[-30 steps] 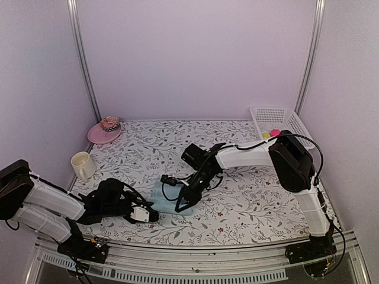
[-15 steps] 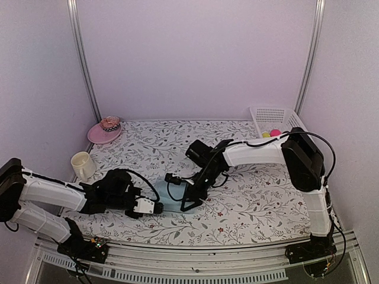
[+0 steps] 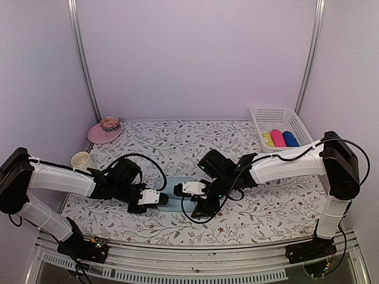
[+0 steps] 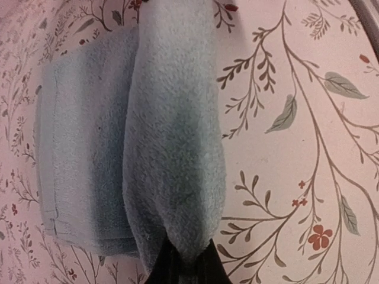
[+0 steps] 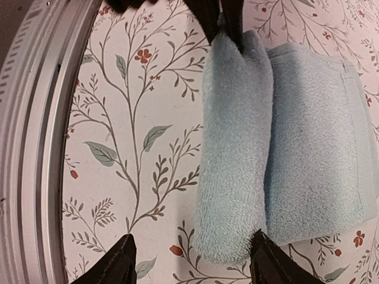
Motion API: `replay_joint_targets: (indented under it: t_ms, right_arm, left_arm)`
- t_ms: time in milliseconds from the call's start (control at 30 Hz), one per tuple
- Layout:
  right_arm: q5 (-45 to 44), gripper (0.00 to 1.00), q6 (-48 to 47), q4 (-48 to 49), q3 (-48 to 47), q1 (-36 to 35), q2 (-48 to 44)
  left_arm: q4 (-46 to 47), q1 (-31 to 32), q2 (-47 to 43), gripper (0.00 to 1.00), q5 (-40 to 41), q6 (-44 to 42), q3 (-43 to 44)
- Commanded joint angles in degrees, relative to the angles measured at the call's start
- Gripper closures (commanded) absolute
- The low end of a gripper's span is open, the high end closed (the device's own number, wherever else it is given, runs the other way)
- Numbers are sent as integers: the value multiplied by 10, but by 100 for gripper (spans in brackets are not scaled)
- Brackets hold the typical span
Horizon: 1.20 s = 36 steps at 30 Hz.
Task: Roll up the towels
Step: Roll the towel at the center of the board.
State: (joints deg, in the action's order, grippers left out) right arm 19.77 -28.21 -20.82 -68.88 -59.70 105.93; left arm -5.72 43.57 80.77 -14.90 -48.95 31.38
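The pale aqua towel [image 3: 173,198] lies near the table's front middle, partly rolled. In the left wrist view its rolled part [image 4: 174,142] lies beside a flat part [image 4: 83,148]. My left gripper [image 4: 186,269] is shut on the near end of the roll; it also shows in the top view [image 3: 160,200] and the right wrist view [image 5: 225,18]. My right gripper [image 5: 195,263] is open, its fingertips [image 5: 121,260] straddling the other end of the roll [image 5: 237,142]; in the top view it [image 3: 194,202] is just right of the towel. The royal blue towel [image 3: 290,139] lies rolled in the basket.
The white basket [image 3: 275,115] at the back right also holds a yellow roll [image 3: 267,139] and a pink roll [image 3: 278,138]. A pink plate with a bowl on it sits at the back left, a cream cup [image 3: 80,160] beside my left arm. The metal table edge [image 5: 35,118] is close.
My right gripper has shifted a little right and opened wider; my left has stayed shut on the aqua towel. My right arm has stretched out lower, uncovering the rolls in the basket.
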Motion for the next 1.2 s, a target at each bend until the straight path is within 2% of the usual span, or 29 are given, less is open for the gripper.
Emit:
replay_joint_targets:
  t_ms: [0, 300, 667, 1167]
  right_arm:
    - [-93, 34, -38, 106, 45, -34, -24]
    - [-200, 33, -57, 192, 72, -71, -24]
    - [-201, 32, -77, 210, 77, -101, -30]
    - [-261, 38, -63, 209, 58, -101, 45]
  left_arm:
    - [-72, -24, 25, 100, -51, 31, 29]
    - [-104, -50, 56, 100, -78, 35, 55]
    - [-122, -72, 86, 100, -99, 36, 75]
    - [-133, -86, 104, 100, -114, 31, 86]
